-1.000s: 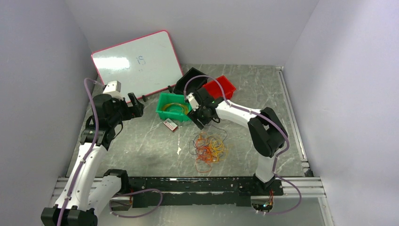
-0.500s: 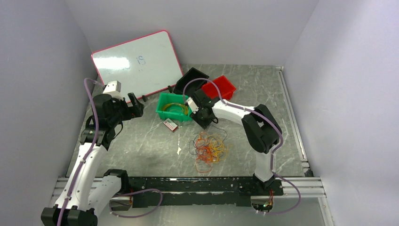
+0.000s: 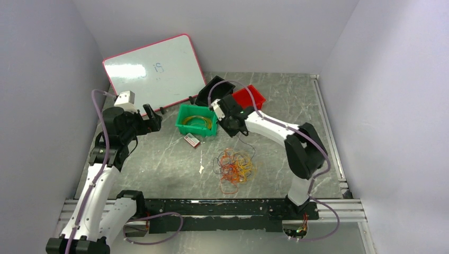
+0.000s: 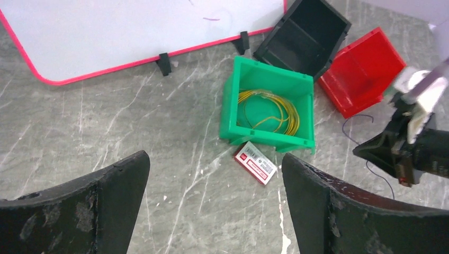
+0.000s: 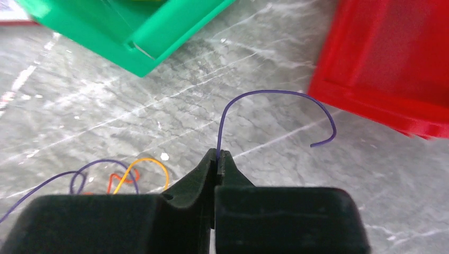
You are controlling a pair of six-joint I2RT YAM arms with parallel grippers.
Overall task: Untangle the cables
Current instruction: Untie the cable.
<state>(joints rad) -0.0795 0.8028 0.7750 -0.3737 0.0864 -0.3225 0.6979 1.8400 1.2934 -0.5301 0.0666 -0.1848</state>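
The cables [image 3: 235, 168] lie in a tangle of yellow, orange, red and dark loops on the table in front of the right arm. My right gripper [image 3: 233, 130] hovers behind the tangle, between the green bin [image 3: 197, 119] and the red bin [image 3: 248, 98]. It is shut on one thin purple cable [image 5: 265, 91], which arcs up out of the pinched fingertips [image 5: 225, 159]; its other end trails back toward the tangle. Yellow cable loops [image 4: 269, 108] lie inside the green bin. My left gripper [image 4: 214, 174] is open and holds nothing, raised above the table left of the green bin.
A whiteboard [image 3: 153, 71] with a red rim leans at the back left. A black bin [image 3: 214, 90] is tipped beside the red bin. A small red and white box [image 4: 256, 162] lies just in front of the green bin. Grey walls close in both sides.
My right gripper has closed from open onto the purple cable and shifted slightly back toward the bins. The left arm has barely moved.
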